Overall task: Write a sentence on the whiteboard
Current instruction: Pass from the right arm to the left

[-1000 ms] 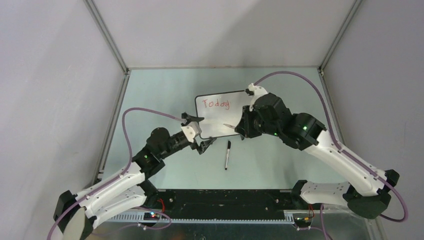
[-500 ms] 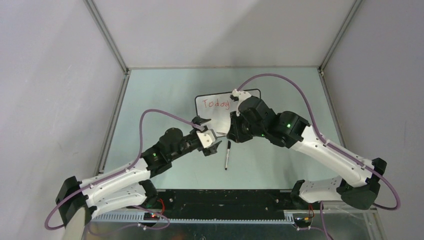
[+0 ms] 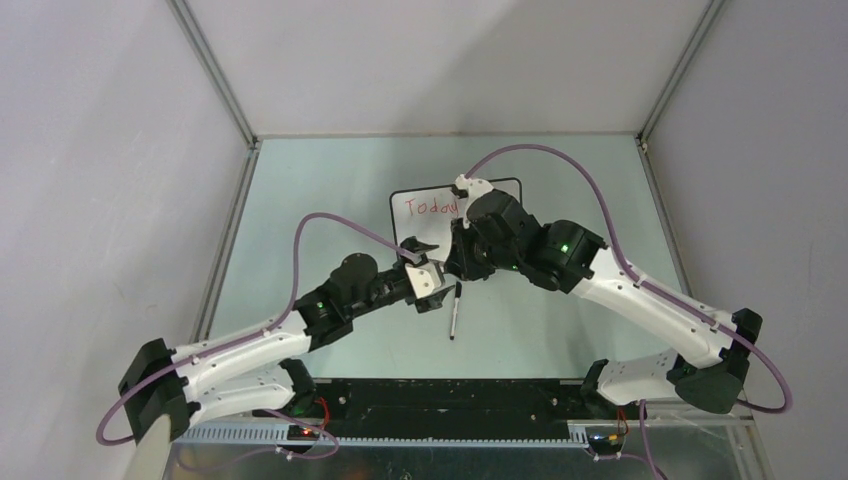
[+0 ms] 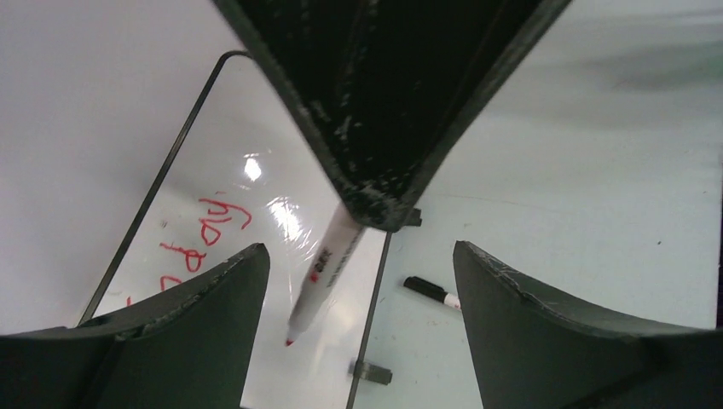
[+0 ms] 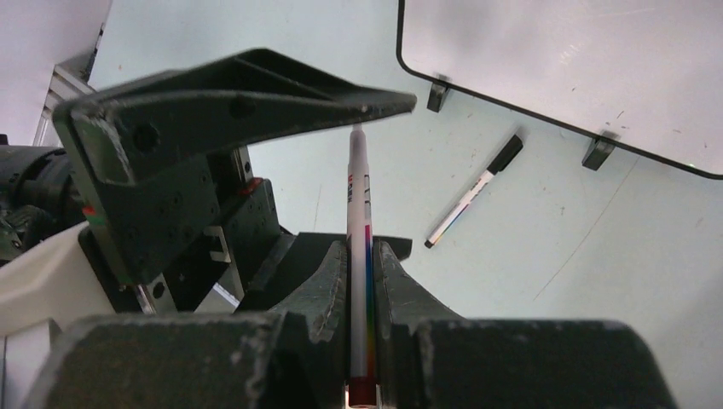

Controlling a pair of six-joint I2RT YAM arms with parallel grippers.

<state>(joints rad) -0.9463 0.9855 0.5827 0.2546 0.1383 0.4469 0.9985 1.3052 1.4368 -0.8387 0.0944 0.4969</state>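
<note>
This is a robotics lab test cell, not a lived-in room. Plain grey panel walls [image 3: 100,150] held in aluminium profile posts [image 3: 215,75] box in a pale green bench [image 3: 320,180]. Two white-and-black robot arms, left [image 3: 240,345] and right [image 3: 650,305], are bolted to a black mounting plate [image 3: 450,395] at the near edge. Purple cables [image 3: 330,222] loop off them, and a slotted cable duct [image 3: 250,433] holds small lit circuit boards [image 3: 305,430]. The only props are a small whiteboard [image 5: 580,60], a loose black pen [image 3: 453,312] and a marker held in the right gripper.
</note>
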